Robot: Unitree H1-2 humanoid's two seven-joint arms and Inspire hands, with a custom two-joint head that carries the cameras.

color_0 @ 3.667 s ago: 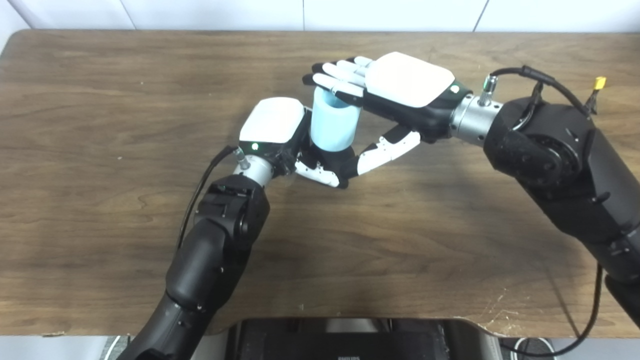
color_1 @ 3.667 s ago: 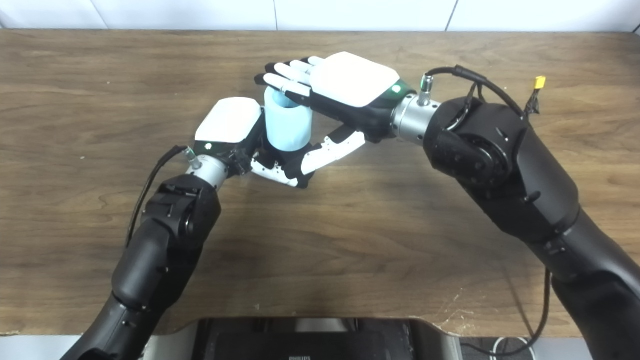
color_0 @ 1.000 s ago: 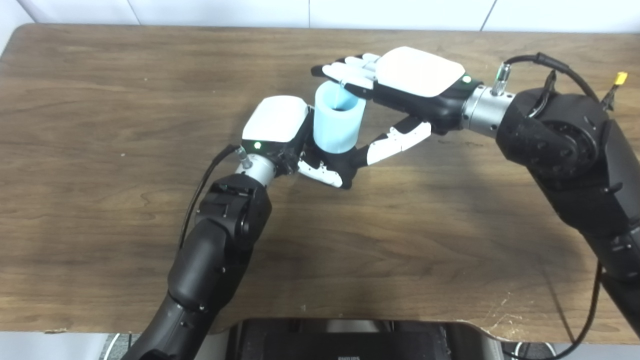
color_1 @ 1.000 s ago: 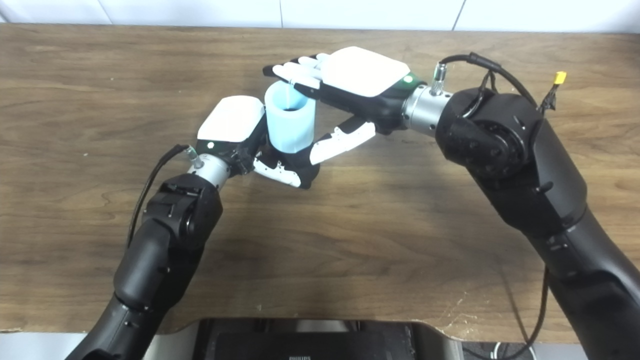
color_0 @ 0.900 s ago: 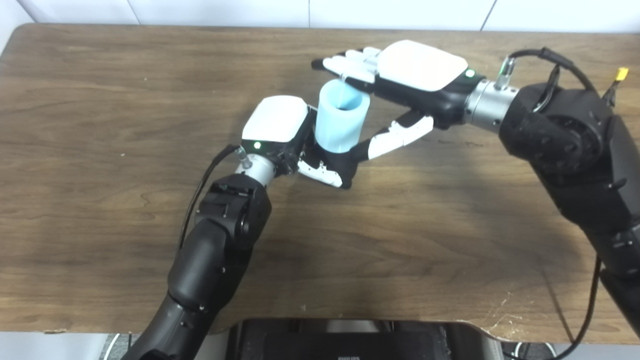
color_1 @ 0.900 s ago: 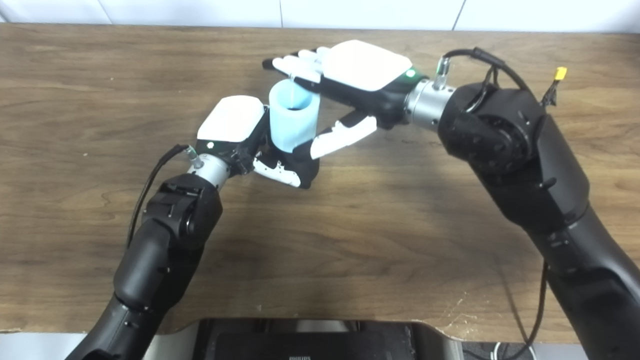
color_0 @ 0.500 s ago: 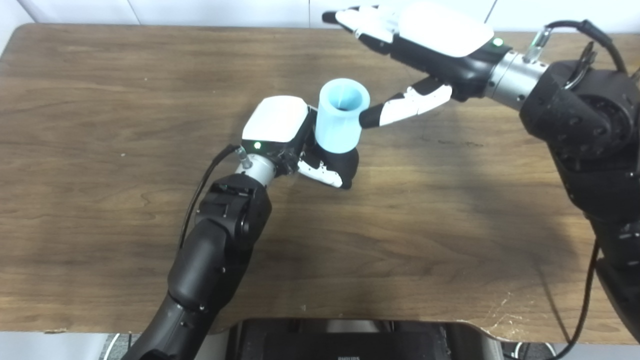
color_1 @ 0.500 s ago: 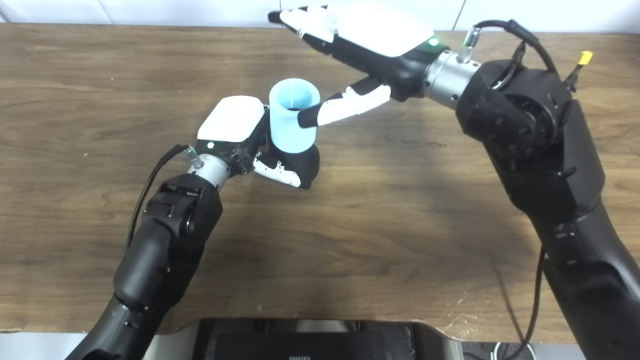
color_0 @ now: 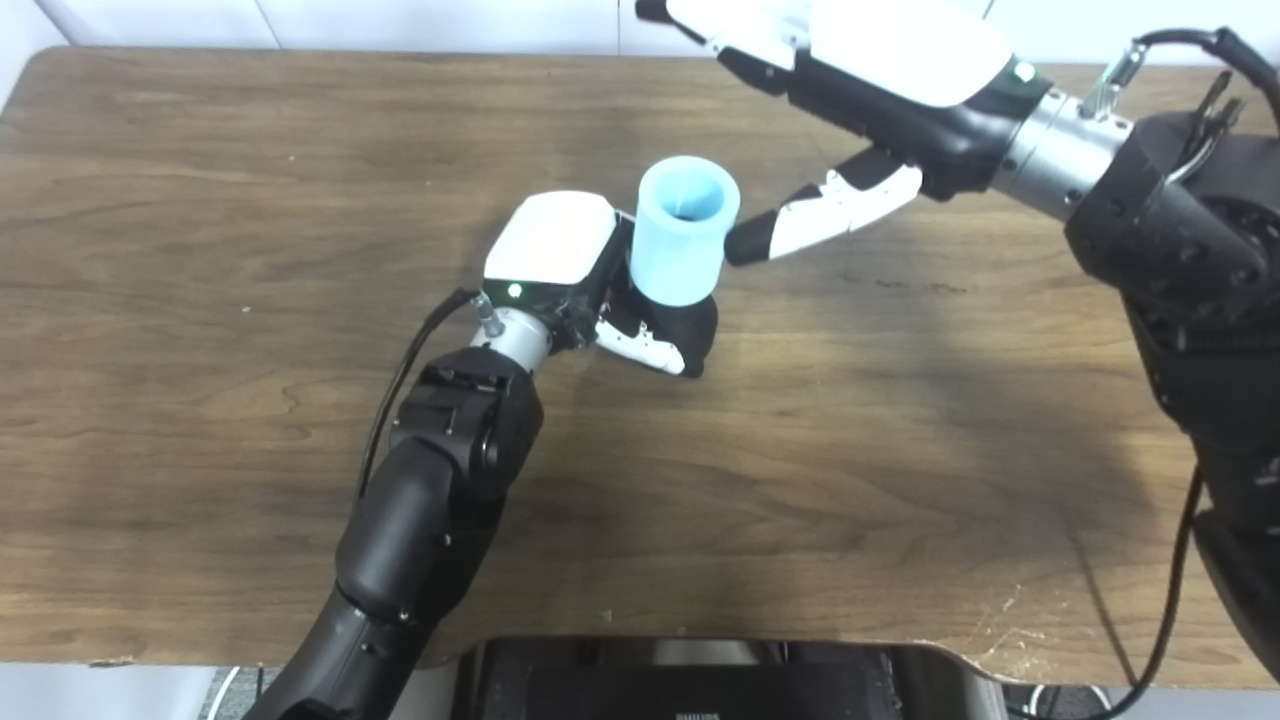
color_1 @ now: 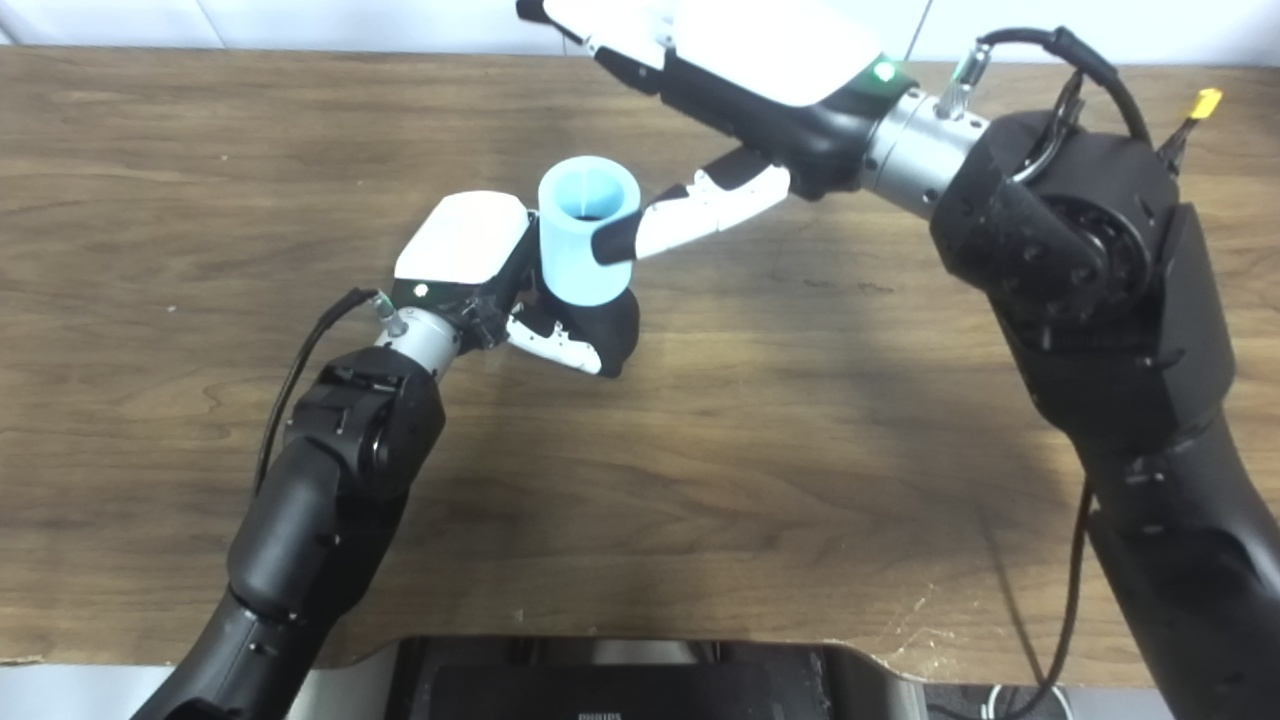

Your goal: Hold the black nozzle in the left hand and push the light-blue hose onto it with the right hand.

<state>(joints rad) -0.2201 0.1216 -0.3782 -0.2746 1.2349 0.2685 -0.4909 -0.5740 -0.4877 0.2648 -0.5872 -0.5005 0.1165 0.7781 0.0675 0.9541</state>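
A short light-blue hose [color_0: 684, 232] stands upright near the middle of the table, its open mouth facing up. Its lower end sits on the black nozzle [color_0: 690, 325], which my left hand [color_0: 580, 275] is shut around. Most of the nozzle is hidden by the hose and my fingers. My right hand [color_0: 860, 80] is open and raised above and to the right of the hose, holding nothing. Its thumb [color_1: 690, 220] points down-left toward the hose's side. Its fingers reach past the top edge of the picture.
The wooden table [color_0: 200, 200] spreads wide on both sides of the hands. A black device [color_0: 700, 680] sits below the table's near edge. A cable with a yellow tag [color_1: 1195, 105] hangs off my right forearm.
My right hand has let go of the hose's top and lifted up and to the right. The hose stays standing on the nozzle in my unmoved left hand.
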